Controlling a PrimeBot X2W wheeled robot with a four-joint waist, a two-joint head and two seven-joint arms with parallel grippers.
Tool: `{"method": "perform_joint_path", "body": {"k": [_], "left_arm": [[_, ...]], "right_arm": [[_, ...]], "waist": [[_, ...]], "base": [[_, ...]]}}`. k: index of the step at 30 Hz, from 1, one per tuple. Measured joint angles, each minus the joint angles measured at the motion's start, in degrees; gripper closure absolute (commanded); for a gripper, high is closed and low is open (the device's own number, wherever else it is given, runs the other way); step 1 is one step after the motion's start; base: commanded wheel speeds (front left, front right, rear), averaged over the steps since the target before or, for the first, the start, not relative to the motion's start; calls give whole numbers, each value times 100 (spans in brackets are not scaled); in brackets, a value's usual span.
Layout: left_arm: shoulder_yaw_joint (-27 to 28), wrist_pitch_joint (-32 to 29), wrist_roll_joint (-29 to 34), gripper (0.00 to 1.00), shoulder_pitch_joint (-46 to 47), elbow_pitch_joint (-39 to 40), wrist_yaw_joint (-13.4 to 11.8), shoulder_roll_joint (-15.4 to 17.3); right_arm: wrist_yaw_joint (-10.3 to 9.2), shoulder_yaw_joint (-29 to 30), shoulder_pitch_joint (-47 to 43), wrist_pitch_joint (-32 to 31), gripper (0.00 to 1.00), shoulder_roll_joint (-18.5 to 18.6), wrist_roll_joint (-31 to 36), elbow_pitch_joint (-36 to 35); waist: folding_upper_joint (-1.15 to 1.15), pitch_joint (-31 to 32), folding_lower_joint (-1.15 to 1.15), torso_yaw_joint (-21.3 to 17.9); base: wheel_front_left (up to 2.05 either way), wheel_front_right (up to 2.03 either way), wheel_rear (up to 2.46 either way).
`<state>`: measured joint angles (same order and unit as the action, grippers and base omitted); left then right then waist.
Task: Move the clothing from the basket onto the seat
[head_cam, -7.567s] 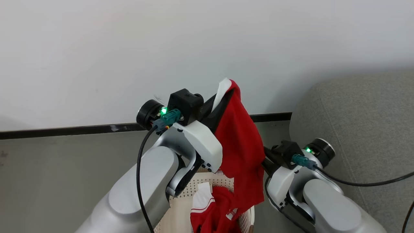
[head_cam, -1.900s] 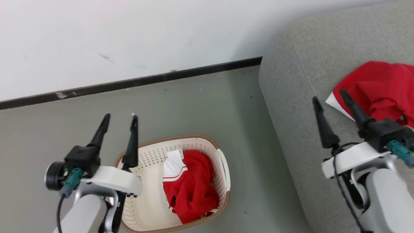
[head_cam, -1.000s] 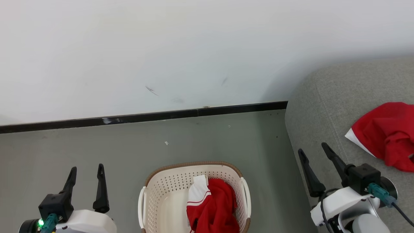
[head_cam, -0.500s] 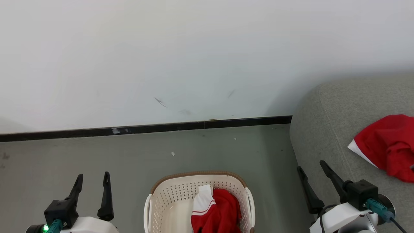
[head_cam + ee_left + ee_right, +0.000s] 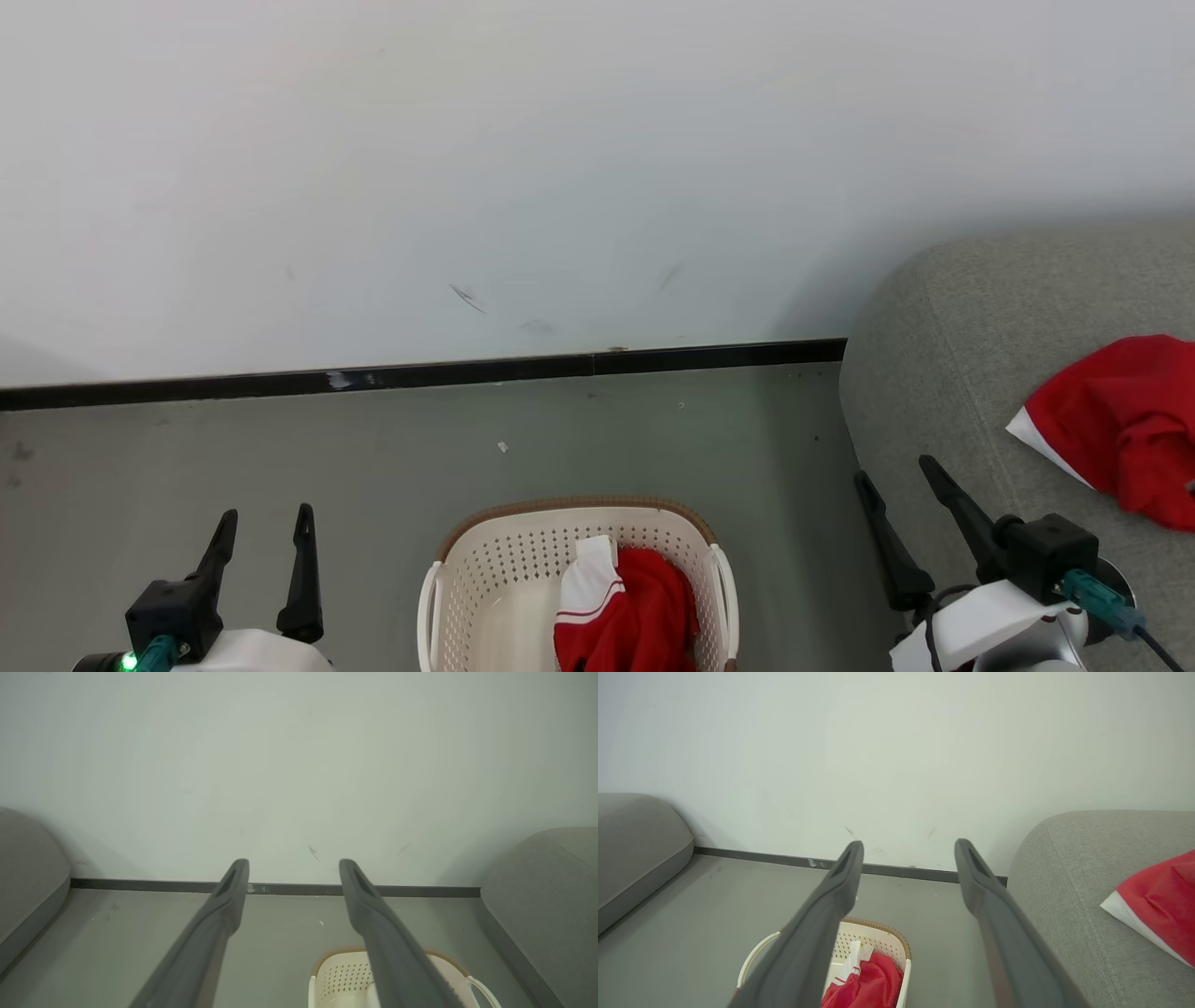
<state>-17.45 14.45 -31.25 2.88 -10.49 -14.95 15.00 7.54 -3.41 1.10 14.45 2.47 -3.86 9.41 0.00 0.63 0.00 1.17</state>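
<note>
Sitting nearest, at the bottom left, the robot's left gripper [image 5: 266, 516] has its two long dark fingers apart, with nothing between them. At the bottom right, the right gripper [image 5: 892, 469] also has its fingers spread wide and holds nothing. It is near the left edge of the seat.

Between the two grippers sits the small cream-white plastic basket with little holes and a brown rim [image 5: 574, 505]. It stands on the grey floor [image 5: 373, 448]. One soft bright-red piece of clothing with a white striped cuff [image 5: 653, 607] lies bunched up in the right side of the basket.

To the right is the big grey cloth sofa seat with a rounded corner [image 5: 943, 373]. The other red piece of clothing with a white edge [image 5: 1120, 420] lies on top of the seat, well apart from the basket.

Farther back, a thin black strip [image 5: 467, 373] runs along the bottom of the plain white wall [image 5: 560, 168]. The left wrist view has another grey cushion [image 5: 23, 868] far off to the left.
</note>
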Motion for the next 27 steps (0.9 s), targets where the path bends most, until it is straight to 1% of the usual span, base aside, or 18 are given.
{"method": "perform_joint_path", "body": {"k": [17, 25, 27], "left_arm": [[-16, 0, -7, 0, 52, -23, 25, -1], [-382, -196, 151, 0, 377, -270, 171, 19], [-560, -316, 223, 0, 525, -392, 271, -14]], "right_arm": [[0, 20, -98, 0, 0, -1, -70, -153], [0, 120, -96, 0, 0, -2, -69, -305], [0, 197, -96, 0, 0, -4, -69, -346]], "waist": [[0, -102, 0, -32], [0, -232, 0, -68], [0, -302, 0, -89]], "base": [[0, 0, 0], [0, 0, 0], [0, 0, 0]]}}
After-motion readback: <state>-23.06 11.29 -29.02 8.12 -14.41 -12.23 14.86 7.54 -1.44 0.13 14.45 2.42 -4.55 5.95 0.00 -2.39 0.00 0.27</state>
